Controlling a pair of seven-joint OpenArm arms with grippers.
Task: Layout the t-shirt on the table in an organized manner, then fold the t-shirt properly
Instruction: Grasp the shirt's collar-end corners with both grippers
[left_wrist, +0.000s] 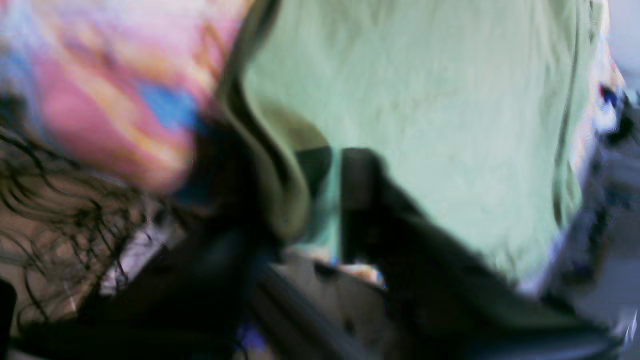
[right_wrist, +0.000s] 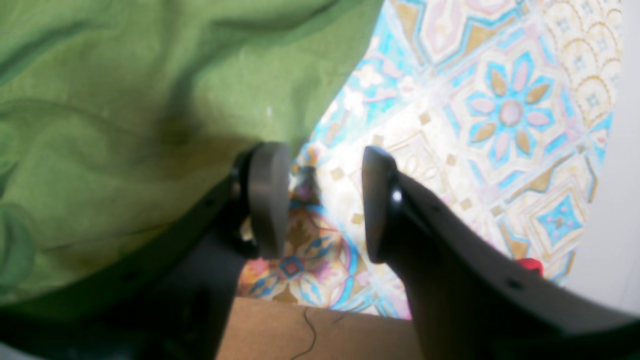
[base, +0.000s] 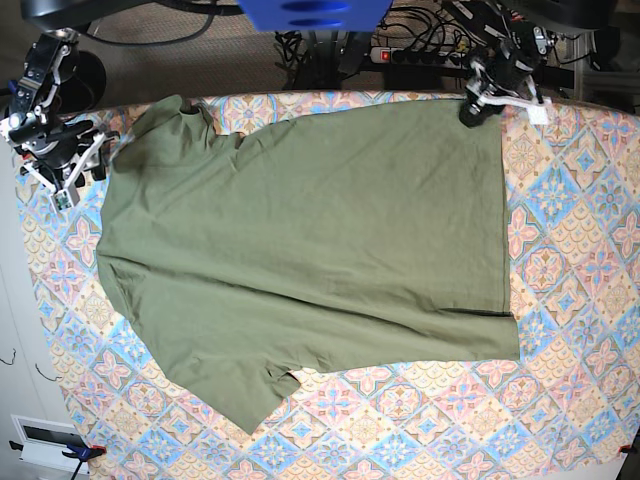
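Our left tool reaches low, closing on the olive-green cotton t-shirt's corner; our right tool hovers released beside it over the diamond-tiled bench.

You have the table, covered in its pink, blue and cream diamond-tile cloth, carrying one thing only: the t-shirt, olive green, spread nearly flat across the middle, sleeves toward the left edge, hem toward the right.
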